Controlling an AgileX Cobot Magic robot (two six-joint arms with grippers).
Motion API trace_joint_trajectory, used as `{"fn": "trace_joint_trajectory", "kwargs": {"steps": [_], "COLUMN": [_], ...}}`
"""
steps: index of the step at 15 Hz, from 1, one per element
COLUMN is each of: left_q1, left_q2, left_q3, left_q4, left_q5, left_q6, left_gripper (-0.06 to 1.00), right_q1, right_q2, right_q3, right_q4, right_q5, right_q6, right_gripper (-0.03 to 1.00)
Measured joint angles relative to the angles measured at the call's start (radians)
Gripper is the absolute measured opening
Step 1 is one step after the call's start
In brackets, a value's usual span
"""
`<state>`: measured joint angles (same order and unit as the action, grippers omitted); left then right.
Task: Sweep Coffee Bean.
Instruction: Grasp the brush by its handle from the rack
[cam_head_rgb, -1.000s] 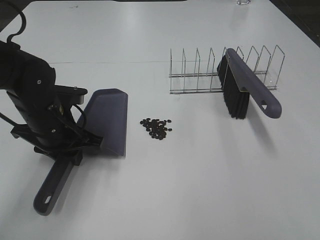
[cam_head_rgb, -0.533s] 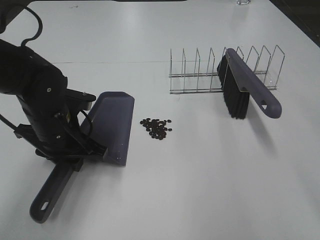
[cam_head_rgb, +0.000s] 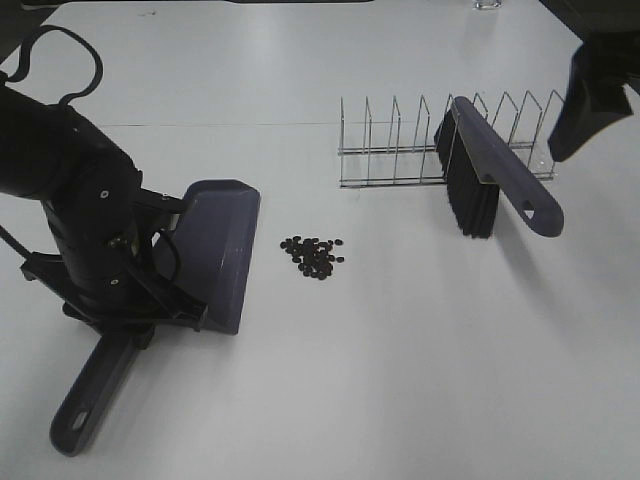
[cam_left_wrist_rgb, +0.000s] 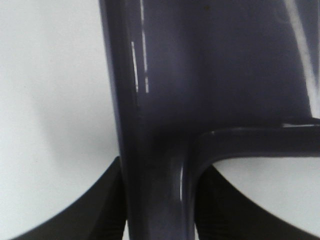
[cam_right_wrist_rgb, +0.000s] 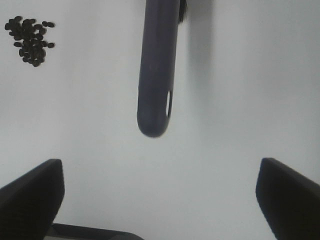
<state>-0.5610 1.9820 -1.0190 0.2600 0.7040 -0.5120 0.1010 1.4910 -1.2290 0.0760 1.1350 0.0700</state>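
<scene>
Swinging the dustpan slightly over the last 1 second, the left tool stays pinched on its handle. The pan's open lip now lies near the coffee bean pile, not touching it. The pile has not moved on the counter. The right tool, spread wide, has newly arrived near the handle of the brush, which leans on the wire rack. The pan looks nearly placed, so grasping the brush probably comes next.

dustpan left on table, coffee bean pile just right, brush on rack behind
</scene>
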Motion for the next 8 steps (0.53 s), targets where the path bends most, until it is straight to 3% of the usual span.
{"fn": "trace_joint_trajectory", "kwargs": {"steps": [4,8], "left_q1": [0.0,0.0], "left_q2": [0.0,0.0], "left_q3": [0.0,0.0], "left_q4": [0.001,0.001], "left_q5": [0.002,0.023], "left_q6": [0.0,0.0], "left_gripper": [0.34,0.34], "right_q1": [0.0,0.0], "right_q2": [0.339,0.607], "right_q3": [-0.329,-0.571], "right_q4": [0.007,0.019], "right_q5": [0.075,0.08], "right_q6": [-0.011,-0.013], "right_gripper": [0.94,0.94]}}
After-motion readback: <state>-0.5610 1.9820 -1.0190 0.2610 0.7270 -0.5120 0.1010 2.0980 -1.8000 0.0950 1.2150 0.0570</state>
